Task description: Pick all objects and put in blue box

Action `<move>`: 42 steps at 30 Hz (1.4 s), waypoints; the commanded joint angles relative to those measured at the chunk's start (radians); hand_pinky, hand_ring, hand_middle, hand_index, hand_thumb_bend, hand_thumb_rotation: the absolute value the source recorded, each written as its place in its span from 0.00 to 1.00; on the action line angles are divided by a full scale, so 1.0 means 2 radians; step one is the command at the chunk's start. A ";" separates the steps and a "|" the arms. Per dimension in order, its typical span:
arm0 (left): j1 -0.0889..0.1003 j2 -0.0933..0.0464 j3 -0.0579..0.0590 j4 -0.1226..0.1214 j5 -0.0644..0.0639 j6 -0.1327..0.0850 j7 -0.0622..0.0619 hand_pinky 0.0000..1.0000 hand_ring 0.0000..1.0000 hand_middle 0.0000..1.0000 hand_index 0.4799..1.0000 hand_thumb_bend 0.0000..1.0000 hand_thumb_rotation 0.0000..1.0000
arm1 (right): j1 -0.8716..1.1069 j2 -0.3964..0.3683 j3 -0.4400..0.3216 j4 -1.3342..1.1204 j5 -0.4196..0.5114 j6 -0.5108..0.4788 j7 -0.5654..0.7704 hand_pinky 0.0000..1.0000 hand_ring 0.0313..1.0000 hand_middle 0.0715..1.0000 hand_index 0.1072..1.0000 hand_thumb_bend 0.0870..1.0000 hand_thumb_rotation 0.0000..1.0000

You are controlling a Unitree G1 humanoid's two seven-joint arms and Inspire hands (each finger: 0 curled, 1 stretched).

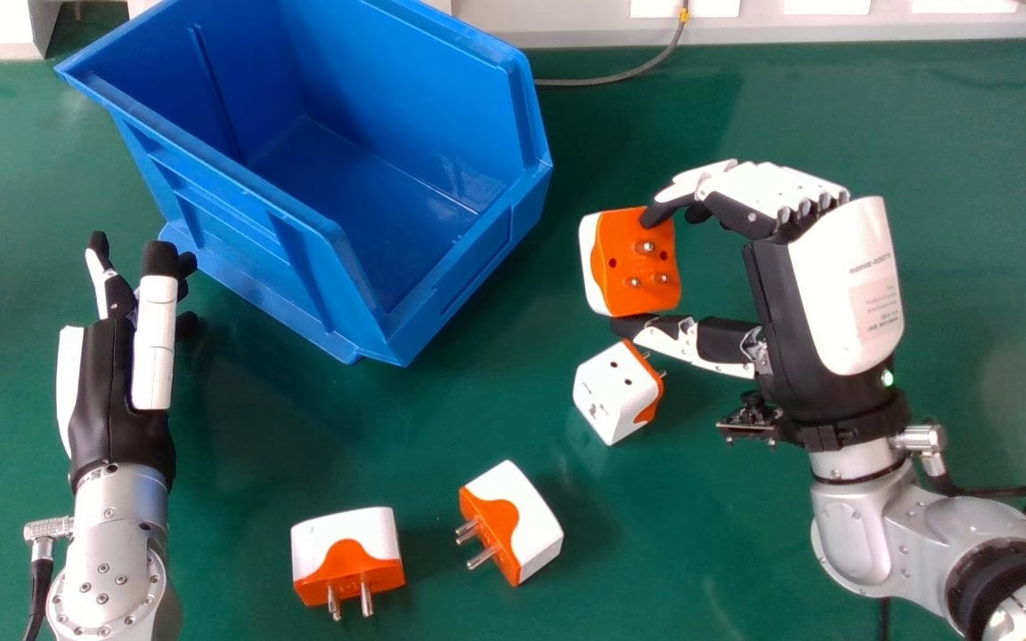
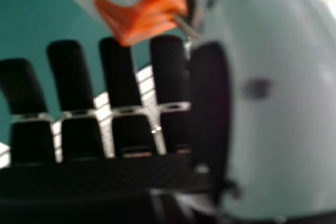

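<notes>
Blue box point(image 1: 237, 223) bare inside, R hand point(image 1: 847, 285) w/ adptr point(image 1: 636, 267) nearby

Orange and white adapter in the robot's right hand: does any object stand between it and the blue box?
Nothing visible: only green table shows between the held adapter and the blue box. The box's facing edge probably must be cleared.

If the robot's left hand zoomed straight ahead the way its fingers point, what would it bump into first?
Probably the near side of the blue box, just ahead of the left robot hand. I can't tell how high the hand is, though, so it might slip over the rim.
</notes>
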 commanded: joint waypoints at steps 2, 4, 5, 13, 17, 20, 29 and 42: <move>-0.015 -0.004 -0.003 0.002 0.005 -0.014 0.005 0.86 0.90 0.86 0.89 0.94 1.00 | -0.013 -0.007 0.000 -0.002 0.004 -0.001 -0.027 0.37 0.45 0.48 0.41 0.45 0.00; -0.020 -0.007 -0.006 0.009 0.008 -0.014 0.009 0.86 0.90 0.86 0.89 0.94 1.00 | -0.013 -0.007 0.004 -0.001 0.000 -0.001 -0.031 0.38 0.45 0.48 0.41 0.45 0.00; -0.023 -0.008 -0.007 0.013 0.009 -0.015 0.011 0.86 0.90 0.86 0.89 0.94 1.00 | -0.013 -0.007 0.006 -0.001 -0.002 -0.002 -0.032 0.38 0.45 0.48 0.41 0.45 0.00; -0.046 -0.012 -0.012 0.048 0.016 -0.023 0.025 0.86 0.90 0.86 0.89 0.94 1.00 | -0.034 0.000 0.027 -0.015 -0.024 0.004 -0.067 0.38 0.45 0.48 0.41 0.45 0.00; -0.052 -0.014 -0.011 0.055 0.016 -0.024 0.027 0.86 0.90 0.86 0.89 0.94 1.00 | -0.053 0.011 0.028 -0.029 -0.028 0.012 -0.081 0.38 0.45 0.48 0.41 0.45 0.00; -0.055 -0.016 -0.012 0.056 0.017 -0.023 0.030 0.86 0.90 0.86 0.89 0.95 1.00 | -0.068 0.027 0.026 -0.032 -0.028 0.025 -0.082 0.38 0.46 0.48 0.41 0.45 0.00; -0.054 -0.021 -0.010 0.054 0.011 -0.022 0.028 0.86 0.90 0.86 0.89 0.96 1.00 | -0.135 0.058 0.037 -0.024 -0.038 0.059 -0.057 0.37 0.46 0.49 0.41 0.45 0.00; -0.059 -0.020 -0.010 0.062 0.011 -0.022 0.026 0.85 0.90 0.86 0.89 0.97 1.00 | -0.250 0.086 0.066 0.036 -0.031 0.138 0.187 0.36 0.45 0.48 0.42 0.45 0.00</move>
